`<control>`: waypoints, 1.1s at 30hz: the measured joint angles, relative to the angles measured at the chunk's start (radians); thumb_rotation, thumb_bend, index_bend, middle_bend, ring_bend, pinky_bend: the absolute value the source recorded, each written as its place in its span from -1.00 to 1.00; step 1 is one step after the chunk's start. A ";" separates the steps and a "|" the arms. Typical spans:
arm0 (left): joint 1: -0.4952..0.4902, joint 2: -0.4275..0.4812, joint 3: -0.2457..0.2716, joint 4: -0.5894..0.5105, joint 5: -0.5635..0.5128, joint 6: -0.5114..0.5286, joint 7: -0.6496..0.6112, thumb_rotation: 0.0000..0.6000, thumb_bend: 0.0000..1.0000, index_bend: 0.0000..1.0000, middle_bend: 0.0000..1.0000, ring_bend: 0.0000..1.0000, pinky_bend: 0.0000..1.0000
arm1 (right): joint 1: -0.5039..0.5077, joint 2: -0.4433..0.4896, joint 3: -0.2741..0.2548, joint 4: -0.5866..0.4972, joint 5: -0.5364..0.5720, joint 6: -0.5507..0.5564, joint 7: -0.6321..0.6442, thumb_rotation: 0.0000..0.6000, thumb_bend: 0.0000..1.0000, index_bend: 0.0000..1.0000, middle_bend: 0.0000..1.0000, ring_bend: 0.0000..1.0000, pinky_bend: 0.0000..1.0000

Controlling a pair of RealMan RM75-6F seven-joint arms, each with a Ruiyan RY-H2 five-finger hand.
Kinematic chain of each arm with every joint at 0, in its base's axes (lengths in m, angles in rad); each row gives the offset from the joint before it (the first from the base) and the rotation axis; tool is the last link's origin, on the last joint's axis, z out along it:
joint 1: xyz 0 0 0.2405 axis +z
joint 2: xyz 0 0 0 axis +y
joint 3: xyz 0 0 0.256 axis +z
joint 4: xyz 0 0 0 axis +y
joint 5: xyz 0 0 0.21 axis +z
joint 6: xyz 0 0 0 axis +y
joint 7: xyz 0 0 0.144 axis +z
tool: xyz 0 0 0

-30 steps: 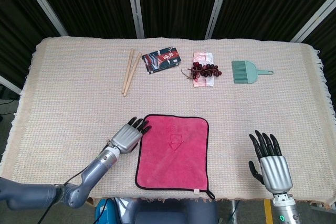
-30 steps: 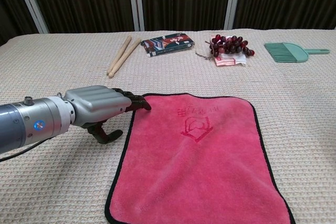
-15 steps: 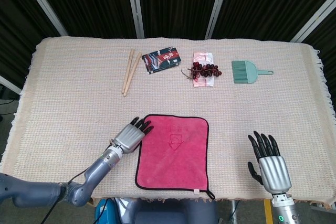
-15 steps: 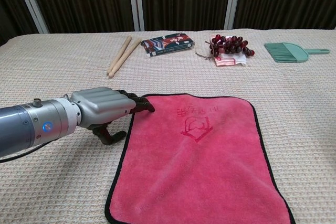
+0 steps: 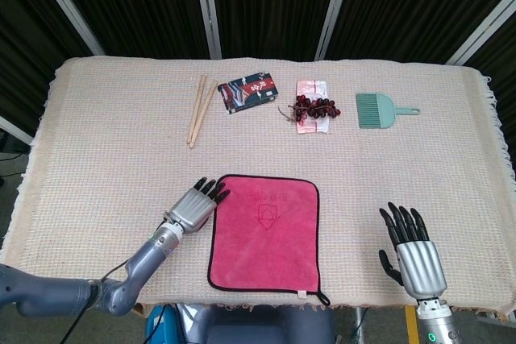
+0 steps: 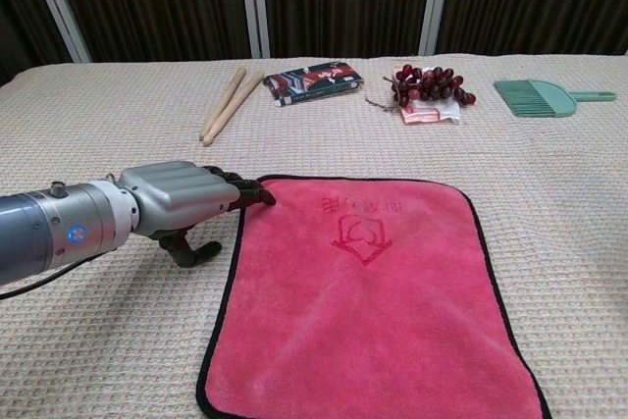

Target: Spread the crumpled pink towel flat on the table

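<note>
The pink towel (image 5: 264,231) (image 6: 363,287) lies flat on the table near the front edge, with a dark border and a printed emblem. My left hand (image 5: 194,205) (image 6: 182,200) rests palm down beside the towel's far left corner, its fingertips touching the border; it holds nothing. At the front right, apart from the towel, my right hand (image 5: 409,249) hovers with fingers spread and empty; the chest view does not show it.
A woven beige cloth (image 5: 97,142) covers the table. Along the back lie wooden sticks (image 5: 201,109), a dark printed packet (image 5: 249,93), red grapes (image 5: 310,108) on a pink packet, and a green dustpan brush (image 5: 380,110).
The far part of the towel has shifted slightly left with my left hand at its corner. My right hand has barely moved.
</note>
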 measured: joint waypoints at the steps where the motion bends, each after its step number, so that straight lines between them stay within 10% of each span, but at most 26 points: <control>1: 0.001 0.003 0.002 0.000 0.000 0.002 -0.001 1.00 0.17 -1.00 -0.98 -1.00 -0.96 | 0.000 0.000 -0.001 0.000 -0.001 0.000 0.000 1.00 -0.16 -1.00 -1.00 -1.00 -1.00; 20: 0.014 0.038 0.020 -0.009 0.026 0.025 -0.037 1.00 0.16 -1.00 -0.99 -1.00 -0.96 | -0.004 -0.002 -0.007 -0.006 -0.011 0.005 -0.002 1.00 -0.17 -1.00 -1.00 -1.00 -1.00; 33: 0.067 0.068 -0.007 -0.100 0.188 0.088 -0.214 1.00 -0.22 -1.00 -1.00 -1.00 -0.97 | -0.004 0.003 -0.007 -0.006 -0.022 0.013 0.011 1.00 -0.16 -1.00 -1.00 -1.00 -1.00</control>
